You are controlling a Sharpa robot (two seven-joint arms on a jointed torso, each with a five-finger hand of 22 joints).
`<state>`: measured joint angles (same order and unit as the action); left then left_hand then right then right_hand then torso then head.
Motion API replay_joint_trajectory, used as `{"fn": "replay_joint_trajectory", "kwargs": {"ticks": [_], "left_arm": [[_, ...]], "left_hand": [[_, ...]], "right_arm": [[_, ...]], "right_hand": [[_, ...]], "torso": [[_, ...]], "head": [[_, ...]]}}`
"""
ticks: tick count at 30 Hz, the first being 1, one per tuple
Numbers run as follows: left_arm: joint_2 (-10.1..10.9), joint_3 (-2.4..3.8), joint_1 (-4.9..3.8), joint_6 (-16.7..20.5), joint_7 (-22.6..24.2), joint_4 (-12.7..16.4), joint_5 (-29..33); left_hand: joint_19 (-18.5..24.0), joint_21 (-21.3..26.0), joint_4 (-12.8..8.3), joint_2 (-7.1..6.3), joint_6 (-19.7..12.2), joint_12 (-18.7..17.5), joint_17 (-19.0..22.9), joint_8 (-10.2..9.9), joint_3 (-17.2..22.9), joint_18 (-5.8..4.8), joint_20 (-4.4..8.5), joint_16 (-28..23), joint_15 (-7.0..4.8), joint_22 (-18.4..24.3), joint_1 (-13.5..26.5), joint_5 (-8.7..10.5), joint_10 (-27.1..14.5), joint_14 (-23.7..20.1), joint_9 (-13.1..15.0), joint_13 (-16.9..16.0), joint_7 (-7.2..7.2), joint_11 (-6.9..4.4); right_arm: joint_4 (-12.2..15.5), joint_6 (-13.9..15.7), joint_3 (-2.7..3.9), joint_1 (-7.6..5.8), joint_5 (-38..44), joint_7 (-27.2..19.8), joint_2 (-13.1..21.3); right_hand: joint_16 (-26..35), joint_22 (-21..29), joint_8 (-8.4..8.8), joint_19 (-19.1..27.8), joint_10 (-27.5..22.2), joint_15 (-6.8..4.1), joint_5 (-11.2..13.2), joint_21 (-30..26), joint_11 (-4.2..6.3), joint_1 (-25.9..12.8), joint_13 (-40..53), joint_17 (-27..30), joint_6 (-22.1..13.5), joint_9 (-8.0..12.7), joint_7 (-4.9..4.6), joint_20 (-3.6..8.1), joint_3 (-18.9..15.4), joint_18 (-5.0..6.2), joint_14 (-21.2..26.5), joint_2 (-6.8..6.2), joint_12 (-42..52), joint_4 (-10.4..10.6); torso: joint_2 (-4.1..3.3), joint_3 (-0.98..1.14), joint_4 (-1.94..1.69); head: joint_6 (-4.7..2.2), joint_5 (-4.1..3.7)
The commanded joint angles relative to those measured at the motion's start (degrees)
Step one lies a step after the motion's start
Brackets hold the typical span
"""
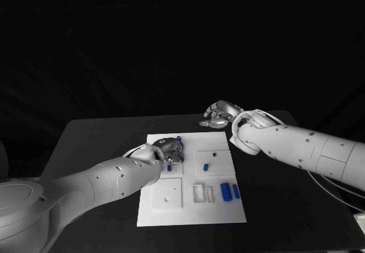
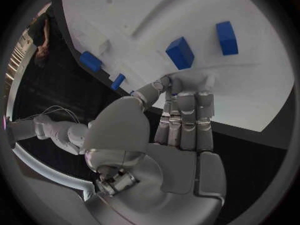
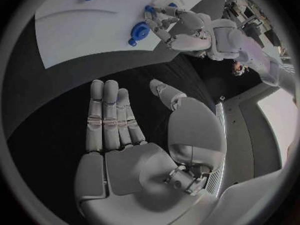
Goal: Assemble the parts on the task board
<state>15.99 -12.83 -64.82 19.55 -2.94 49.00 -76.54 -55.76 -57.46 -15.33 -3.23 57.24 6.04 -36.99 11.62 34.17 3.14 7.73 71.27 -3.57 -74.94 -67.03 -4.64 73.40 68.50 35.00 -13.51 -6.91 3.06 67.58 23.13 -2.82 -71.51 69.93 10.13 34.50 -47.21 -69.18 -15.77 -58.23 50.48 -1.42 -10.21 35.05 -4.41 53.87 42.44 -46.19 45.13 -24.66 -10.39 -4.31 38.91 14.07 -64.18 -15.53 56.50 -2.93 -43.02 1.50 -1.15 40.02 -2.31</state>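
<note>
The left hand pinches a blue part over the task board; beyond the board's far edge, the right hand hovers with fingers spread, holding nothing.

tabletop: plain black. task board: white, no pattern. parts on it blue: two blocks, a small peg, a ring-shaped piece by the left hand. both hands silver; right hand on a white arm.
</note>
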Motion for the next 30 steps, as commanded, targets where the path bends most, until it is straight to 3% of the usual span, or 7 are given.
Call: {"fn": "replay_joint_trajectory", "kwargs": {"ticks": [1,11,20,25,29,30], "left_arm": [[-0.11,-0.06,0.18,-0.68,0.82,0.08,0.35],[-0.06,-0.06,0.18,0.00,1.09,0.08,1.01],[0.21,-0.06,0.16,0.61,1.36,0.61,2.31],[0.87,-0.02,0.14,2.47,2.90,1.47,4.56],[1.52,0.04,0.08,2.74,3.71,2.66,4.63],[1.64,0.06,0.05,2.51,3.93,3.04,4.63]], "left_hand": [[0.14,-0.31,-0.41,0.26,0.59,0.32,-0.09,0.43,0.06,4.59,0.51,0.28,0.07,-0.99,-0.42,-0.35,0.51,0.42,-0.06,-0.10,-0.01,-0.13],[0.01,-0.52,-0.57,0.17,0.68,0.18,-0.20,0.48,0.01,4.40,0.69,0.52,-0.03,-1.00,-0.16,-0.37,0.91,0.57,-0.31,-0.06,-0.01,-0.22],[0.04,-0.60,-0.57,-0.90,-0.22,-0.43,-0.22,0.01,-0.34,4.21,0.92,0.55,0.07,-0.94,0.65,-0.22,0.58,0.44,-0.82,0.18,-0.30,-0.10],[0.40,-0.26,-0.57,-3.84,-4.77,-2.31,-0.12,-2.33,-0.93,4.09,0.58,0.27,1.09,-0.74,1.66,-0.24,-2.32,-0.24,-2.28,1.02,-2.16,0.99],[1.00,0.40,-0.17,-6.82,-7.57,-2.60,0.13,-3.61,-1.31,4.36,-0.72,-0.31,2.55,-0.48,2.71,-0.64,-7.19,-1.22,-3.07,2.31,-3.52,2.53],[1.12,0.55,0.07,-7.75,-8.62,-2.56,0.16,-4.07,-1.39,4.51,-1.12,-0.38,2.97,-0.43,3.02,-0.64,-8.55,-1.42,-3.32,2.68,-3.26,2.97]], "right_arm": [[0.03,-0.49,0.01,0.01,0.10,-0.50,-0.07],[0.05,-0.53,0.01,0.01,0.09,-0.46,-0.04],[0.05,-0.53,0.01,0.01,0.09,-0.46,0.04],[0.05,-0.58,0.01,0.01,0.08,-0.45,0.20],[0.06,-0.58,0.01,0.01,0.08,-0.41,0.32],[0.05,-0.59,0.01,0.01,0.08,-0.42,0.33]], "right_hand": [[0.26,0.04,-0.37,-0.02,-0.36,0.02,-0.07,-0.38,-0.10,-0.32,-0.07,-0.08,-0.04,-0.03,-0.41,-0.49,0.00,0.93,-0.29,0.16,0.22,-0.20],[0.43,0.03,-0.46,-0.05,-0.39,0.01,-0.08,-0.47,-0.08,-0.32,-0.25,-0.19,0.07,-0.05,-0.39,-0.51,-0.06,0.93,-0.36,0.18,0.31,-0.21],[0.51,0.02,-0.48,-0.07,-0.41,0.01,-0.08,-0.52,-0.08,-0.31,-0.35,-0.25,0.09,-0.04,-0.38,-0.52,-0.08,0.93,-0.39,0.19,0.36,-0.22],[0.56,0.02,-0.49,-0.08,-0.42,0.01,-0.09,-0.54,-0.07,-0.30,-0.40,-0.28,0.10,-0.04,-0.38,-0.52,-0.09,0.93,-0.40,0.19,0.39,-0.23],[0.59,0.02,-0.50,-0.09,-0.43,0.00,-0.09,-0.56,-0.07,-0.30,-0.44,-0.30,0.10,-0.04,-0.38,-0.53,-0.09,0.93,-0.42,0.22,0.42,-0.22],[0.60,0.01,-0.50,-0.09,-0.43,0.00,-0.09,-0.57,-0.07,-0.29,-0.44,-0.31,0.10,-0.04,-0.38,-0.53,-0.09,0.93,-0.43,0.23,0.42,-0.22]], "torso": [[0.02,-0.01,-0.03],[0.02,0.01,0.00],[0.05,0.03,-0.01],[0.05,-0.01,-0.02],[0.06,0.00,-0.04],[0.06,0.01,-0.04]], "head": [[0.04,-0.01],[0.02,0.05],[-0.07,0.08],[-0.07,0.01],[-0.08,-0.10],[-0.12,-0.12]]}}
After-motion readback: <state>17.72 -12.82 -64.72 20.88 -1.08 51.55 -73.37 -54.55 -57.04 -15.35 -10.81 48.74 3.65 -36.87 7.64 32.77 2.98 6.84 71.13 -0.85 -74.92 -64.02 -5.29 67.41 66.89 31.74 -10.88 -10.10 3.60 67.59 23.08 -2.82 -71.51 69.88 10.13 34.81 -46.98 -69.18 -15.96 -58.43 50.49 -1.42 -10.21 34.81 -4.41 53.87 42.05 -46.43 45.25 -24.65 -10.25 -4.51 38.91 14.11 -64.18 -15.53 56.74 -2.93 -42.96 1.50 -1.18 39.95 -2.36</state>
